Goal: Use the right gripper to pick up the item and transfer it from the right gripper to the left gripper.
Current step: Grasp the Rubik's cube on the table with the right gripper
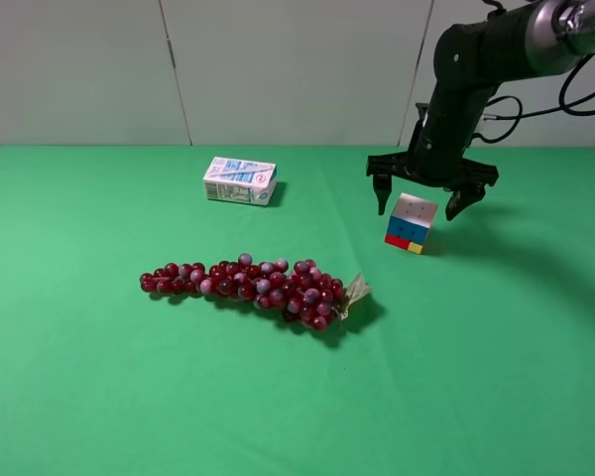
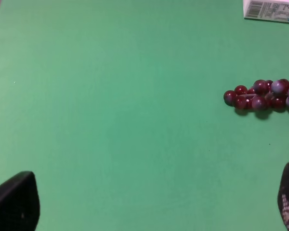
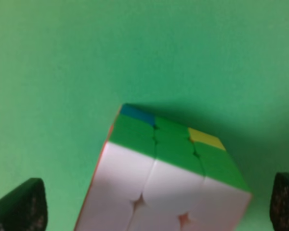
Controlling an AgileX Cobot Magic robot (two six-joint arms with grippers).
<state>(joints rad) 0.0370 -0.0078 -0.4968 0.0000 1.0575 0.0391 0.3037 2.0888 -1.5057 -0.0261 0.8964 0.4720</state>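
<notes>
**Item.** The cube [image 1: 411,222] rests on the green table [image 1: 496,387], beyond the stem end of the grape bunch [image 1: 248,286] and to its right, well apart from it. It is white on top, with blue, red and yellow squares on the near side. It appears to be flat on the table and not lifted.

**Step in hand.** Judged to be the approach for the pick. The right gripper [image 1: 417,208] hangs directly above the cube, one finger on each side of the top face. No grasp has been made and the handover has not begun.

**Jaws, right.** Spread wide and holding nothing. In the right wrist view the cube sits between the two fingertips [image 3: 20,207], with green table visible on either side. No contact can be seen.

**Jaws, left.** The left gripper [image 2: 151,204] is out of the high camera's view. Its own camera shows its jaws spread to both edges of the picture with bare table between them. It holds nothing. It looks down on the table beside the tip end of the grape bunch.

**Next move.** The right gripper probably needs to lower until its fingers bracket the cube's sides, then close. The cube looks turned slightly against the jaw line, so it may twist or slip as they close.

**Other.** A carton [image 1: 240,180] lies behind the grape bunch, clear of the work.
</notes>
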